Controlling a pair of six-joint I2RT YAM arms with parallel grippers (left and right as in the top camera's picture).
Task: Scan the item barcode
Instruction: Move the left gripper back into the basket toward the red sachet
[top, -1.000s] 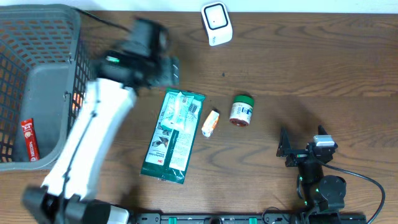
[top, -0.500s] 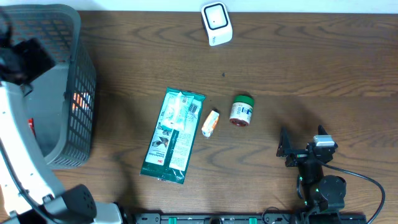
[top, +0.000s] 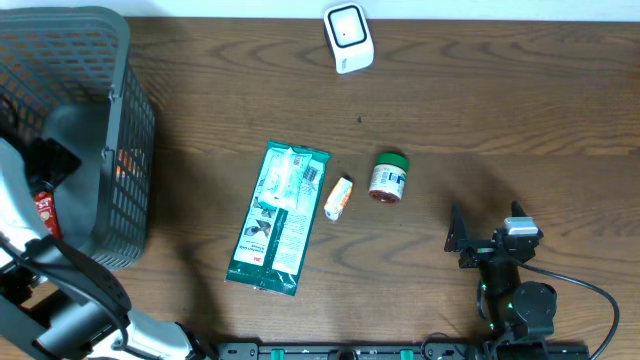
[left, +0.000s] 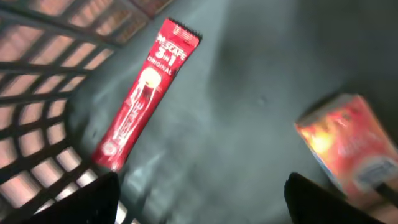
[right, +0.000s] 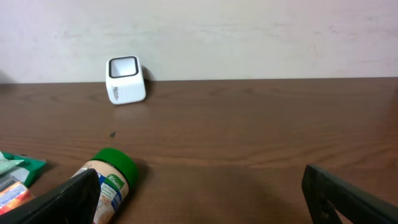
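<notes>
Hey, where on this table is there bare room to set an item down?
Free: the wide table stretch right of the scanner, beyond the right gripper; also the strip between the basket and the green packet. Crowded: the middle, where packet, small tube and jar lie close together.

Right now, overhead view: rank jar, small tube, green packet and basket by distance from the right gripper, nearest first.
1. Jar, nearest the right gripper.
2. Small tube, just left of it.
3. Green packet, table centre.
4. Basket, far left edge.
</notes>
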